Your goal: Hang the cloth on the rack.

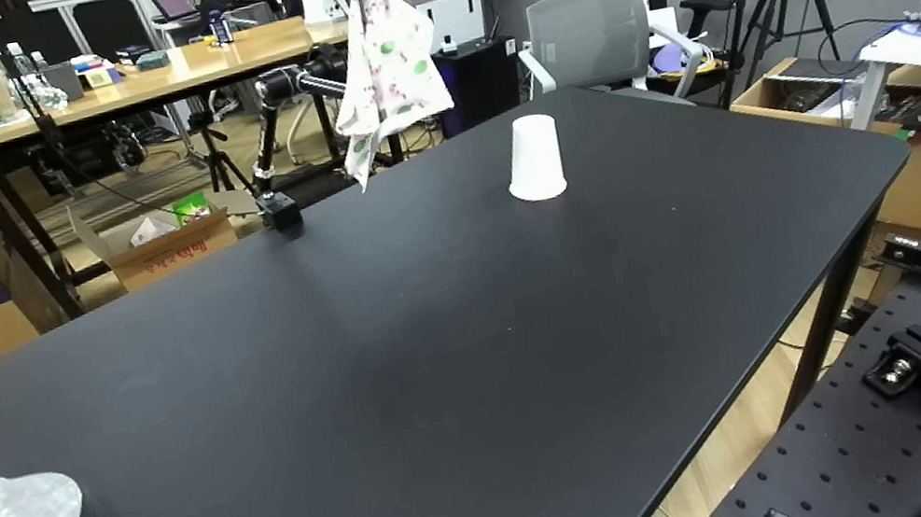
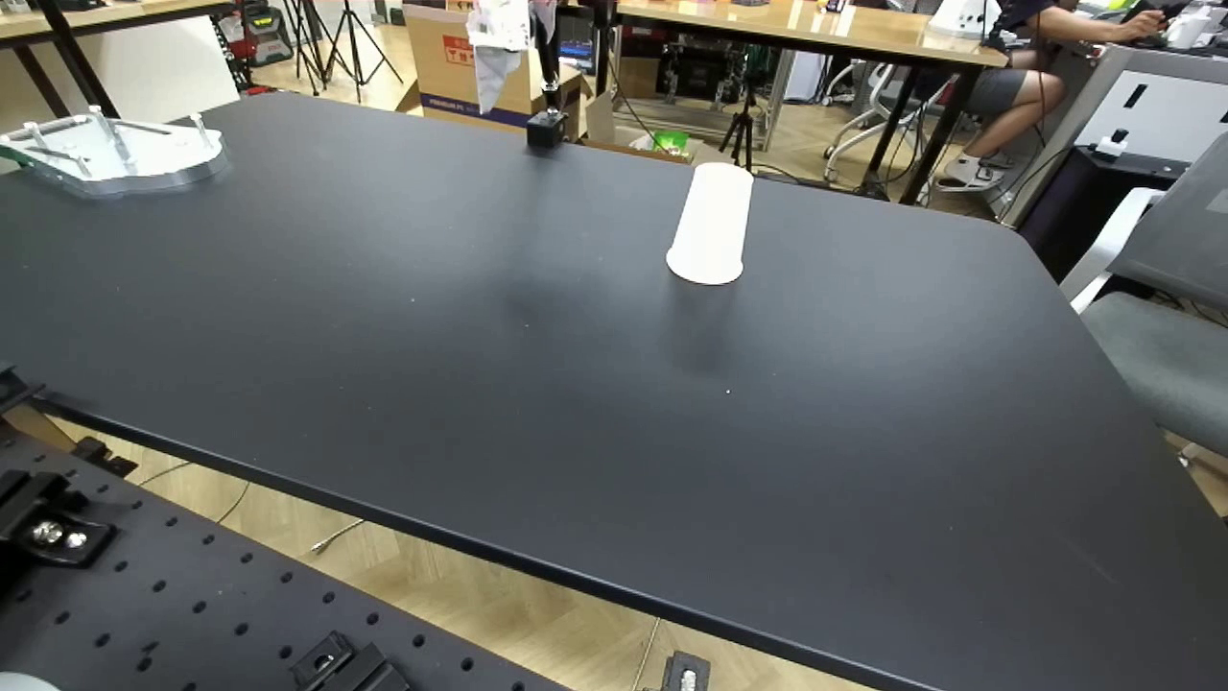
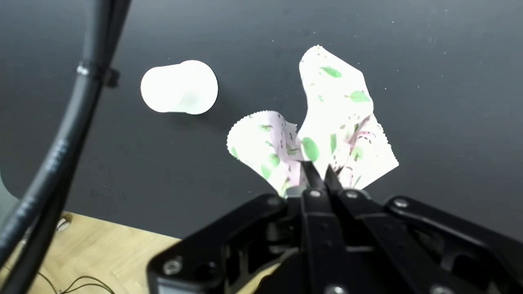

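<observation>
i have the pincer (image 3: pixel 320 168) pinched nearly closed, a gathered bit of the white, green-patterned cloth (image 3: pixel 339 94) between its tips, and in my wrist view the fabric fans out past those tips to both sides, over the dark counter (image 3: pixel 253 45). in both exterior views the cloth (image 1: pixel 390 72) hangs in the air with a loose lower corner, and in an exterior view i can see it draping down below the pincer. on the counter, the upturned white cup (image 1: pixel 536 158) stands apart from the cloth, and the white rack (image 1: pixel 39 503), pegs pointing up, sits well apart from both.
</observation>
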Tool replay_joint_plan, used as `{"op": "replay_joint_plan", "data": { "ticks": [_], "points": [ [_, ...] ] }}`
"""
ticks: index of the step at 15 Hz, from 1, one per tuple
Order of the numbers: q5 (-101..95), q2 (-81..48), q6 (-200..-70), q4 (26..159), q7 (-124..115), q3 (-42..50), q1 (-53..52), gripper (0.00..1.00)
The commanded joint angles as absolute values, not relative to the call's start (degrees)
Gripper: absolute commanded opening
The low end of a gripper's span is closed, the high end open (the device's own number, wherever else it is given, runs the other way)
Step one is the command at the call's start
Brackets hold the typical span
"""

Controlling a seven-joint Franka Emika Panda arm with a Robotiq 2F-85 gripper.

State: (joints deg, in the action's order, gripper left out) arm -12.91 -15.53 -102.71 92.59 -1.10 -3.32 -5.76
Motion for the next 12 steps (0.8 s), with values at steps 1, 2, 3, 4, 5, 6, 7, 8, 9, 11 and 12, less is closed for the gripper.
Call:
{"op": "replay_joint_plan", "data": {
  "ticks": [1, 2, 3, 4, 5, 6, 7, 8, 9, 11, 12],
  "points": [
    [-12.48, -14.58, -102.4, 95.69, -1.31, -2.95, -5.36, 0.01],
    [-12.11, -14.73, -102.58, 96.32, -1.55, -2.92, -5.22, 0.01],
    [-11.66, -14.97, -102.9, 96.88, -2.21, -2.82, -5.09, 0.01],
    [-11.05, -15.2, -102.82, 97.19, -2.68, -2.72, -4.96, 0.01],
    [-10.59, -15.42, -103.03, 97.5, -2.89, -2.63, -4.8, 0.01],
    [-10.1, -15.66, -103.42, 97.64, -3.38, -2.47, -4.66, 0.01],
    [-9.59, -15.82, -103.87, 97.82, -3.68, -2.29, -4.53, 0.01],
    [-9.12, -16.0, -104.6, 97.9, -3.96, -2.1, -4.36, 0.01],
    [-8.65, -16.04, -105.33, 98.0, -4.29, -1.95, -4.21, 0.01],
    [-8.18, -16.15, -106.99, 98.05, -4.87, -1.69, -3.94, 0.01],
    [-8.05, -16.19, -107.79, 98.0, -5.08, -1.53, -3.88, 0.01]
  ]
}}
